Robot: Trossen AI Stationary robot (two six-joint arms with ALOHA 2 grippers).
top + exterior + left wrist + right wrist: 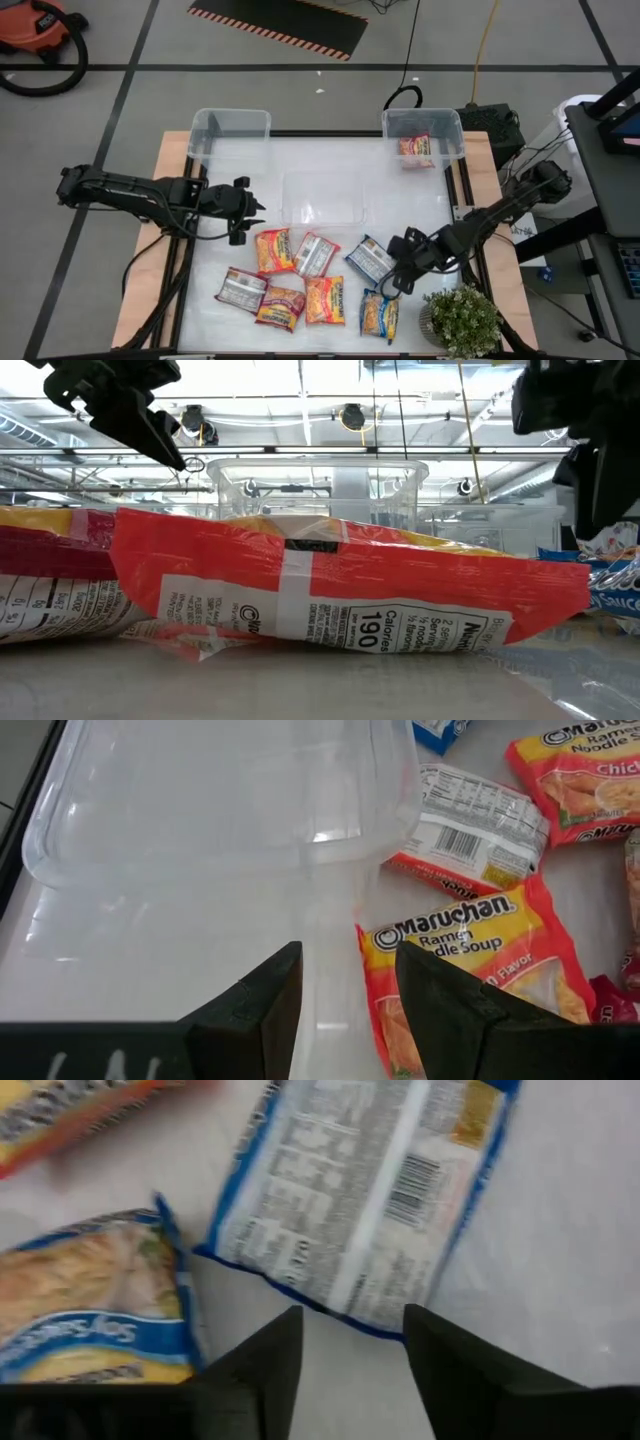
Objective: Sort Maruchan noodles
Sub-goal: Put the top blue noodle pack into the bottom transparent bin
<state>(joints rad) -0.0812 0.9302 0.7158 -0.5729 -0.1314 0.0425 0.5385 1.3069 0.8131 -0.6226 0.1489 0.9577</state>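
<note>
Overhead, a white bench (230, 190) carries three clear bins: one at the far left corner (231, 132), one at the far right corner (422, 133) and a shallow one in the middle (322, 197). The far right bin holds one red-and-yellow packet (416, 150).

The other Maruchan noodles lie loose across the near half of the bench. From the left: a silver-grey packet (241, 289), a red packet (281, 307) at its near right, an orange-yellow packet (274, 250) farther back, a silver-and-red packet (315, 254) beside that, an orange packet (324, 299) near the front, a blue-edged packet lying label-down (369, 259) and a blue-yellow packet (379, 314) just in front of it.

The left pincer (243, 211) hangs over the bench's left side, just left of the orange-yellow packet; its fingers (262, 995) stand apart with nothing between them. The right pincer (400, 268) is low at the right, at the edge of the blue-edged packet (370, 1200), with the blue-yellow packet (85, 1300) beside it; its fingers (265, 1355) are also apart and hold nothing.

A potted plant (462, 321) stands at the near right corner.
</note>
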